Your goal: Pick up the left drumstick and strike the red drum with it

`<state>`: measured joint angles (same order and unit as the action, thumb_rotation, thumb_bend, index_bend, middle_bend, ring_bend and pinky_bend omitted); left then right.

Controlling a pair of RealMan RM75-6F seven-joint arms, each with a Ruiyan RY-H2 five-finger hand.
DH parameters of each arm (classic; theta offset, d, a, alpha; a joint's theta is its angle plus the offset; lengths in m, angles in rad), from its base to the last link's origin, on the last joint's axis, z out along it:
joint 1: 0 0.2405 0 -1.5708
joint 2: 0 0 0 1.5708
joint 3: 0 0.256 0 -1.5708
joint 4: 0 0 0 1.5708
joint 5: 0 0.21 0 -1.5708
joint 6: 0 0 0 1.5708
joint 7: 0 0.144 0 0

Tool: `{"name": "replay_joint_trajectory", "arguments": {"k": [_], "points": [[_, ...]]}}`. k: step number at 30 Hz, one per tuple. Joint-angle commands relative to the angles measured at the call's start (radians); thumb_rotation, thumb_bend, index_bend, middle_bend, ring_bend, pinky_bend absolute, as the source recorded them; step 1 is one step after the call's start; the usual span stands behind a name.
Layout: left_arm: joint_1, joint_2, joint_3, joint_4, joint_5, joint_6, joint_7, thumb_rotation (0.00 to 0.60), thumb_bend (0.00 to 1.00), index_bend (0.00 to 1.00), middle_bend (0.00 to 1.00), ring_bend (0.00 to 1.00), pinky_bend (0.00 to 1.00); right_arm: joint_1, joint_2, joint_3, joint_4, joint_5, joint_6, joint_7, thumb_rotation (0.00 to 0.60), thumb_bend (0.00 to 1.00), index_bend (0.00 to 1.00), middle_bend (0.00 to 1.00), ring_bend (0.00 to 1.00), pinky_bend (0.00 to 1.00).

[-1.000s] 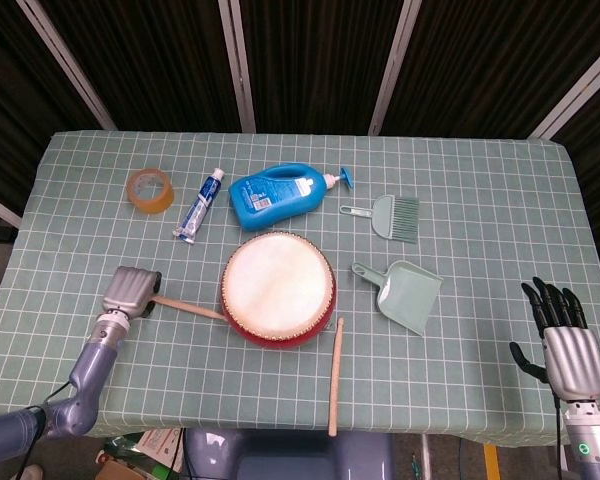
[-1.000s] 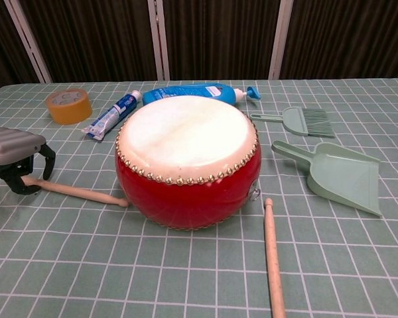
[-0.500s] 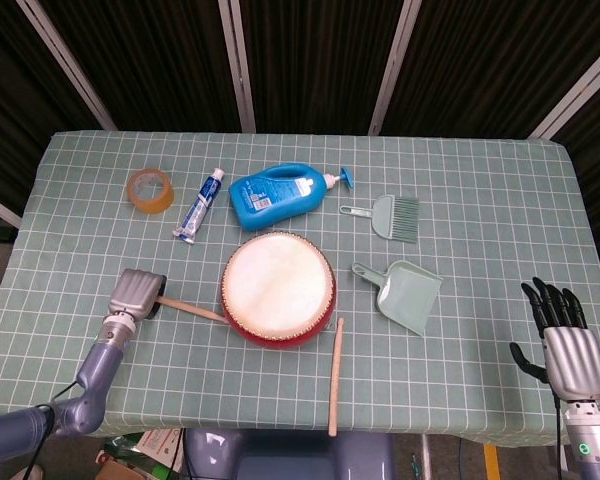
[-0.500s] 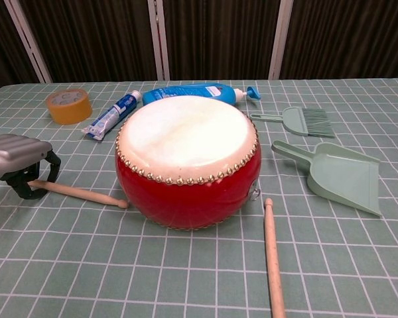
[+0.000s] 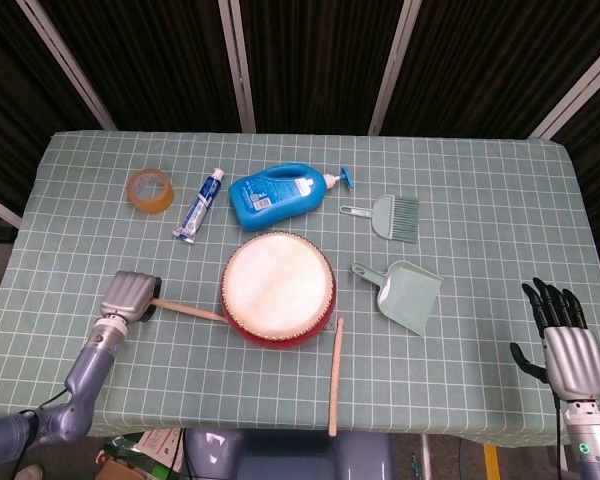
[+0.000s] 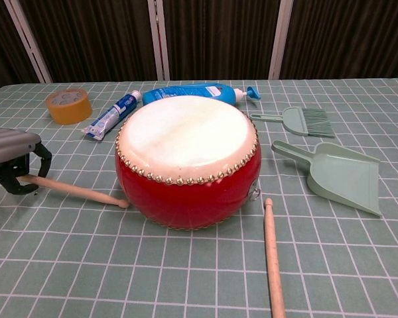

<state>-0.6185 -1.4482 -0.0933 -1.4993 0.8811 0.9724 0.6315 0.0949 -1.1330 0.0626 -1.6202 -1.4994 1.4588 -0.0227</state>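
The red drum [image 5: 278, 288] [image 6: 186, 192] with its pale skin stands in the middle of the table. The left drumstick [image 5: 190, 311] [image 6: 79, 192] lies on the cloth to its left, its rounded tip close to the drum's base. My left hand [image 5: 128, 295] [image 6: 13, 159] sits over the stick's outer end, and its dark fingers [image 6: 38, 159] curl down around the stick. At the table's near right corner, my right hand [image 5: 562, 340] hangs with its fingers straight and apart, holding nothing; the chest view does not show it.
A second drumstick [image 5: 335, 375] [image 6: 272, 252] lies in front of the drum on its right. Behind the drum are a tape roll [image 5: 150, 190], a toothpaste tube [image 5: 199, 206] and a blue bottle [image 5: 280, 195]. A small brush [image 5: 390, 215] and dustpan [image 5: 405, 295] lie to the right.
My left hand shifted right and then back to the left along the stick's outer end. The stick's tip barely moved. The right hand stayed still.
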Motion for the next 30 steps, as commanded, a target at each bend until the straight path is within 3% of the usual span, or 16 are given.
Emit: {"name": "replay_joint_trajectory", "arguments": {"k": [1, 11, 18, 24, 30], "points": [[0.025, 0.081, 0.005, -0.092, 0.059, 0.034, -0.052, 0.6, 0.65, 0.75, 1.0, 1.0, 0.99, 0.0, 0.001, 0.0, -0.002, 0.002, -0.002, -0.001, 0.6, 0.35, 0.0, 0.0, 0.0, 0.0], [0.078, 0.283, -0.002, -0.288, 0.23, 0.107, -0.206, 0.6, 0.67, 0.75, 1.0, 1.0, 0.98, -0.001, 0.001, 0.001, -0.006, 0.007, -0.002, -0.003, 0.6, 0.35, 0.0, 0.0, 0.0, 0.0], [0.09, 0.4, -0.042, -0.406, 0.284, 0.143, -0.292, 0.6, 0.68, 0.75, 1.0, 1.0, 0.99, -0.001, -0.001, 0.003, -0.008, 0.009, -0.002, -0.004, 0.6, 0.35, 0.0, 0.0, 0.0, 0.0], [0.058, 0.41, -0.108, -0.455, 0.24, 0.156, -0.304, 0.6, 0.68, 0.75, 1.0, 1.0, 0.98, 0.001, -0.002, 0.004, -0.009, 0.009, -0.004, -0.006, 0.6, 0.35, 0.0, 0.0, 0.0, 0.0], [-0.033, 0.292, -0.18, -0.429, 0.113, 0.168, -0.213, 0.6, 0.68, 0.75, 1.0, 1.0, 0.98, 0.002, -0.001, 0.002, -0.008, 0.005, -0.005, -0.004, 0.6, 0.35, 0.0, 0.0, 0.0, 0.0]]}}
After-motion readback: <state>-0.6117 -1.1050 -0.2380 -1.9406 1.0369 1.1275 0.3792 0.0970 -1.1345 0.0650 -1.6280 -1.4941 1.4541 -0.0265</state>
